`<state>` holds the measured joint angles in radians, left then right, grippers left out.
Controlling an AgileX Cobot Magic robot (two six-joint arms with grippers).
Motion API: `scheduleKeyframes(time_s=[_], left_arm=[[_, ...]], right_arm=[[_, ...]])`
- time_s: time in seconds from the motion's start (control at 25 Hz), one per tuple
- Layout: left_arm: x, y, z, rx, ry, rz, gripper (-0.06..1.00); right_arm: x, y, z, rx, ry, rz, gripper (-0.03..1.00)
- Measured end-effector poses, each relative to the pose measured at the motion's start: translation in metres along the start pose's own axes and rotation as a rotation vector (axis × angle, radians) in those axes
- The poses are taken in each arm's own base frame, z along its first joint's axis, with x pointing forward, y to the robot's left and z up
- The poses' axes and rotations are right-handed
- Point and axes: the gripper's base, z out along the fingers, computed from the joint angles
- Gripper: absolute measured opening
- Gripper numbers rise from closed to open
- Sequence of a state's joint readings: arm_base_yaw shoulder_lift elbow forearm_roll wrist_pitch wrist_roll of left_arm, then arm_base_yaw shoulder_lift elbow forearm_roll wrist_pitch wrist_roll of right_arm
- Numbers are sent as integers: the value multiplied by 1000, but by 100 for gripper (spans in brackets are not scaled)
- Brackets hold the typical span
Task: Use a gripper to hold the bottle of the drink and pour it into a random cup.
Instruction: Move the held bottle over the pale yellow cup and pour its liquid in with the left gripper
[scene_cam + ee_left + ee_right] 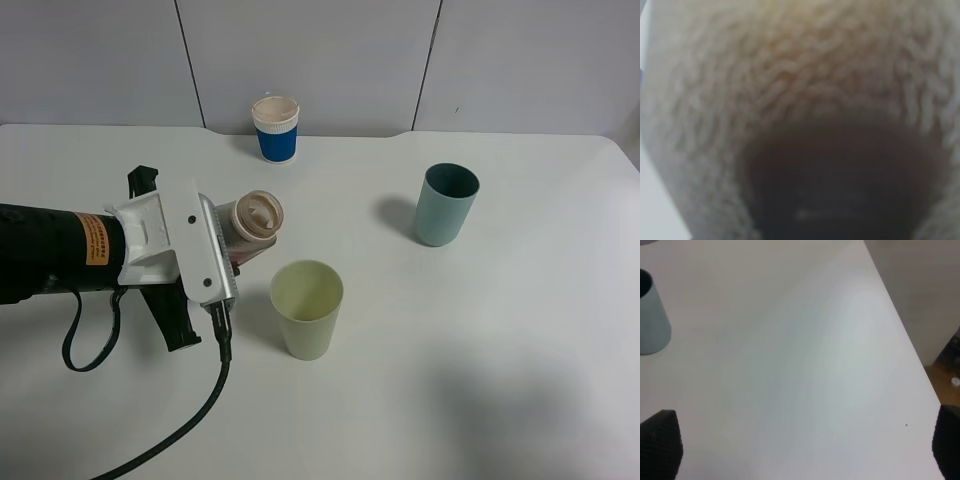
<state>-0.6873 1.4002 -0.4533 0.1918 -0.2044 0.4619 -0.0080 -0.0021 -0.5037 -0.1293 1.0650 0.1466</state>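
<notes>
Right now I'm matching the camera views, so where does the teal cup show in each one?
Exterior high: teal cup stands right of centre, toward the table's far side.
Left wrist: not in it; a blurred close-up fills the picture.
Right wrist: teal cup, partly cut off at the frame's edge.
Shared landmark: the white table, which also fills the right wrist view.

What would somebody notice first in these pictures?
The left gripper catches the eye at the left: it holds the bottle tipped over, close beside the yellow-green cup near the middle of the table. A teal cup stands to the right, a blue-sleeved paper cup at the back.
</notes>
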Motion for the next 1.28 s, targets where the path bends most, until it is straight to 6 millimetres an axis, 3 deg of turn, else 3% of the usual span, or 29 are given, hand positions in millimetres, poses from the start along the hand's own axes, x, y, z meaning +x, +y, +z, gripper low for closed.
scheduleKeyframes(time_s=[0.48,1.28], left_arm=[[-11,9,1,19,37,119,33],[-5,2,0,79,121,243,33]], right_arm=[[0,0,0,0,0,0,100],[0,0,0,0,0,0,100]])
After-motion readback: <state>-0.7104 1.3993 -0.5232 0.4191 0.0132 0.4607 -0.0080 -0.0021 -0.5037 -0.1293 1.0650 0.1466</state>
